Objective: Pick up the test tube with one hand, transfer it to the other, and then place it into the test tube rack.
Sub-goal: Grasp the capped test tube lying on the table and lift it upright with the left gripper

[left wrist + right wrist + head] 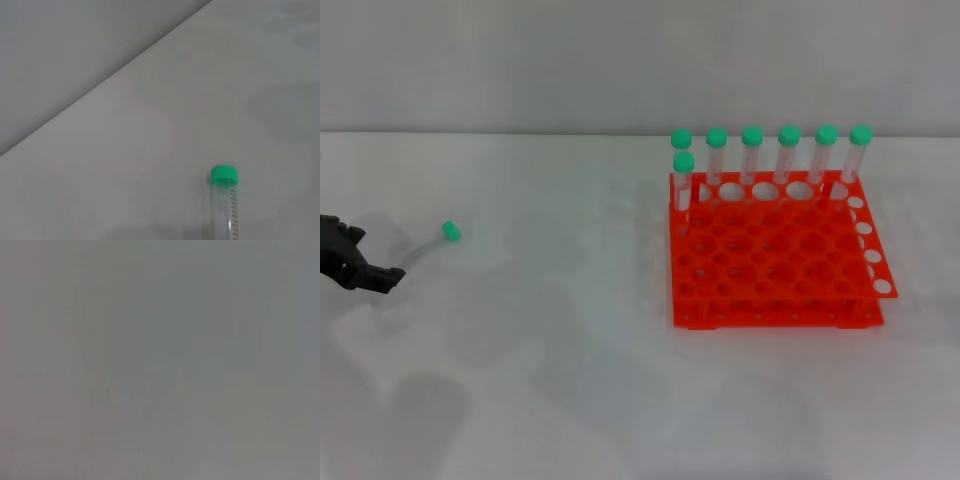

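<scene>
Black fingers of the left gripper (365, 270) show at the left edge of the head view, low over the white table (550, 380). Only part of it is in view, but its fingers are apart. The fingertips point toward the middle of the table.

Just beyond those tips, on the side away from the robot and a little toward the rack, lies the test tube (430, 245). It rests flat on the table, near the gripper but not touching it. Its clear body slants back toward the fingers, and its green cap (451, 231) is the end farthest from them. From the left wrist view the same tube (224, 210) lies on the bare tabletop with its cap (223, 174) pointing away from the camera and fine graduation marks along its side; none of the gripper's own fingers show there.

Well apart from the gripper, across the table on the robot's right, stands the test tube rack (775, 260), orange-red, with a white holed strip (870, 245) on its far-right side. Seven green-capped tubes (788, 160) stand upright in it, six along the back row and one in the next row at the corner nearest the gripper.

The right gripper is not seen; its wrist view shows only a plain grey surface.
</scene>
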